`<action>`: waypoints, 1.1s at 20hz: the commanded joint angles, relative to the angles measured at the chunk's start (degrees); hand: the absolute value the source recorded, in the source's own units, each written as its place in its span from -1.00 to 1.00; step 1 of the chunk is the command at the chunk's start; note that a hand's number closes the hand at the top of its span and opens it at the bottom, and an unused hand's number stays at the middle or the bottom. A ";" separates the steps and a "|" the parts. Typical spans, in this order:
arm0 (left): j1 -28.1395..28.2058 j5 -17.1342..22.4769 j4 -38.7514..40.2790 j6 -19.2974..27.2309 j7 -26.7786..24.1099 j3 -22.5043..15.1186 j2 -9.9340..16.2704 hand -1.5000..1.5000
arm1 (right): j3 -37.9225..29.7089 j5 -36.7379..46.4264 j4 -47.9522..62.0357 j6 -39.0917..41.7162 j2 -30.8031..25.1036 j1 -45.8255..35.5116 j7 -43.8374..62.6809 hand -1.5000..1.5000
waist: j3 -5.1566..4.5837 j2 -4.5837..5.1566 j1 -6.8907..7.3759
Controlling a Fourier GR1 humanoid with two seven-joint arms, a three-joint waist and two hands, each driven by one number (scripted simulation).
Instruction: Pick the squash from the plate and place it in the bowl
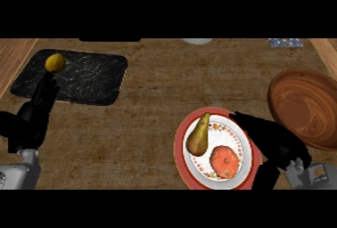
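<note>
**Resting on the plate, the squash lies beside the right hand**

Lying on the red-rimmed white round plate, the orange, ribbed, flattened squash sits just left of the black right hand and looks untouched. That hand hangs over the plate's right rim with its fingers relaxed and spread, grasping nothing. A tall green-brown pear leans on the same plate, further left of the hand and just above the squash. Beyond the hand, up and to its right, the brown wooden bowl stands on the brown tabletop. The left hand rests far across the tabletop, fingers straight, at the edge of a black marbled board carrying a small yellow lemon.
</note>
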 commanded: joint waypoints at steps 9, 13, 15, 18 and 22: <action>-1.41 -2.55 0.62 -2.29 0.19 2.54 -1.71 0.00 | 4.52 19.82 6.02 -5.21 9.08 6.33 -7.46 -1.00 | 0.02 -0.03 -0.39; 1.26 -2.59 -2.20 -3.51 2.09 3.63 -2.12 0.00 | 3.45 21.01 7.36 -1.87 11.51 7.50 -7.00 -1.00 | 0.02 -0.08 -0.31; 0.58 -3.66 -2.86 -3.46 3.15 4.70 -2.02 0.00 | 2.13 22.63 5.29 -1.63 10.75 9.90 -8.59 -1.00 | 0.01 -0.08 -0.42; -0.96 -5.45 -3.52 -2.60 4.76 2.85 -4.59 0.00 | 1.96 25.01 7.73 -1.46 13.42 9.65 -9.74 -1.00 | 0.02 -0.07 -0.42; 2.45 -1.97 -5.54 -7.35 4.10 7.79 -1.45 0.00 | 1.39 28.22 12.44 -3.06 16.24 8.58 -12.08 -1.00 | 0.02 -0.08 -0.19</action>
